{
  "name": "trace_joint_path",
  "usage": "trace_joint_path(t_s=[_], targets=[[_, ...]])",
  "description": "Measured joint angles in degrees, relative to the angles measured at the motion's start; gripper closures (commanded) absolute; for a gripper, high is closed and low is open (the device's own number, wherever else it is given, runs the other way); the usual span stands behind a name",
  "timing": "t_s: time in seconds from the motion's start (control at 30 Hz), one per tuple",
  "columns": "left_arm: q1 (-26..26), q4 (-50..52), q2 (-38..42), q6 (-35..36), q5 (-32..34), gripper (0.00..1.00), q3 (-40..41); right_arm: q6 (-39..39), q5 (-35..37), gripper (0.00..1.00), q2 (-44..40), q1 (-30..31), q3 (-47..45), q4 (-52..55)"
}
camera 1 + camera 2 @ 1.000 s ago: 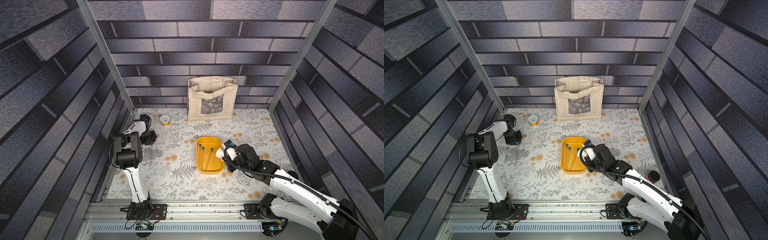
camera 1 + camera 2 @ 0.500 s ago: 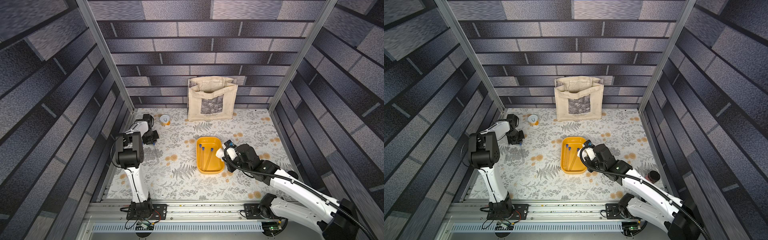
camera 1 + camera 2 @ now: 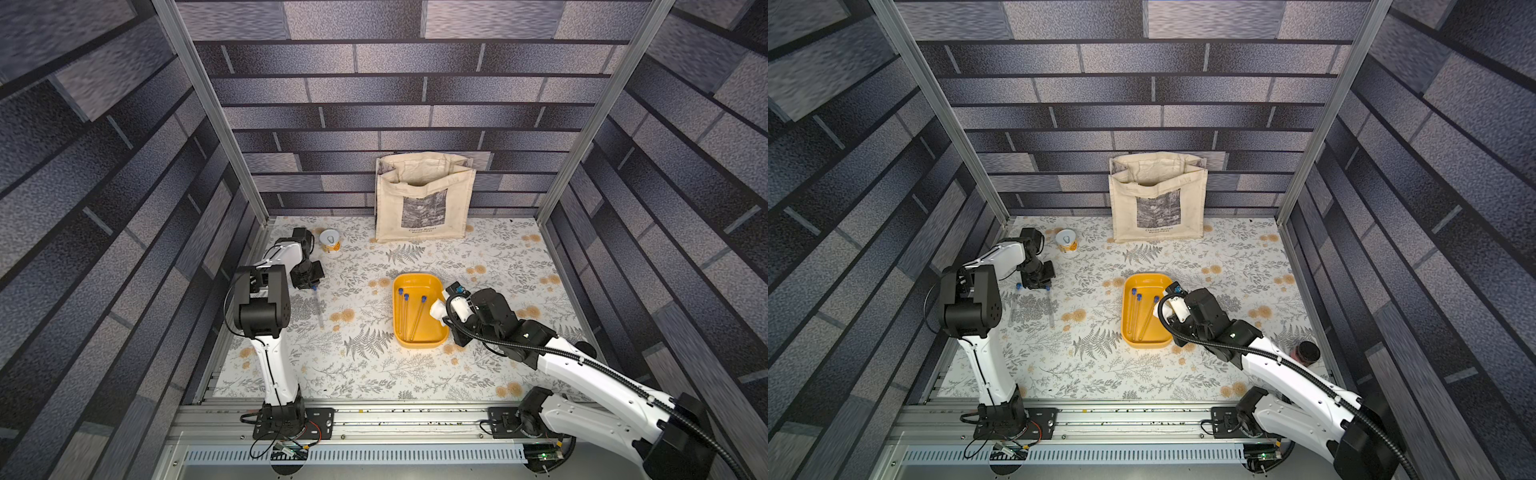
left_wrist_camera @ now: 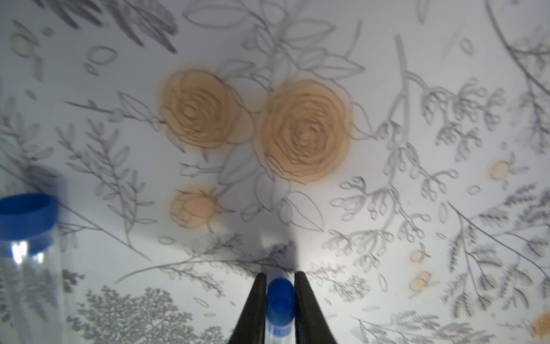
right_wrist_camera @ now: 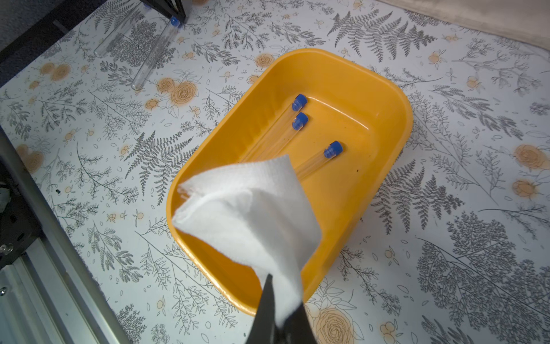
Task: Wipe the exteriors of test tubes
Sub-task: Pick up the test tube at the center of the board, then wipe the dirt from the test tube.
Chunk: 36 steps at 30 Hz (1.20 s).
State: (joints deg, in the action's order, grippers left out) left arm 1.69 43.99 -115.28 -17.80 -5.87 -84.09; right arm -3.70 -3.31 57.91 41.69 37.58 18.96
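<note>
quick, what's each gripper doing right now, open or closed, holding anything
Left gripper: closed on a test tube at its blue-capped end.
Right gripper: closed on the white cloth.

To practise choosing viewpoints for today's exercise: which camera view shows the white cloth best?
The right wrist view: the white cloth fills the foreground, pinched by the right pincer, with the yellow tray behind it. Both top views show only a small white patch beside the arm. The left wrist view misses it.
</note>
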Motion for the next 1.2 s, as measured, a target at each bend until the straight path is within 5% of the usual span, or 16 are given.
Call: trace_joint_path(t_s=[0.5, 0.87, 1.2], targets=[[-22.1, -0.5, 14.2, -3.9, -14.3, 0.86, -2.8, 2.1, -12.1, 1.0, 11.8, -0.1, 5.6, -6.3], [-30.5, -5.1, 14.3, -9.9, -22.2, 0.86, -3.8, 2.1, -15.0, 1.0, 11.8, -0.1, 5.7, -9.4], [-34.9, -11.1, 14.3, -15.1, -26.9, 0.85, -4.0, 1.8, -8.5, 1.0, 12.0, -0.7, 7.5, -8.9]])
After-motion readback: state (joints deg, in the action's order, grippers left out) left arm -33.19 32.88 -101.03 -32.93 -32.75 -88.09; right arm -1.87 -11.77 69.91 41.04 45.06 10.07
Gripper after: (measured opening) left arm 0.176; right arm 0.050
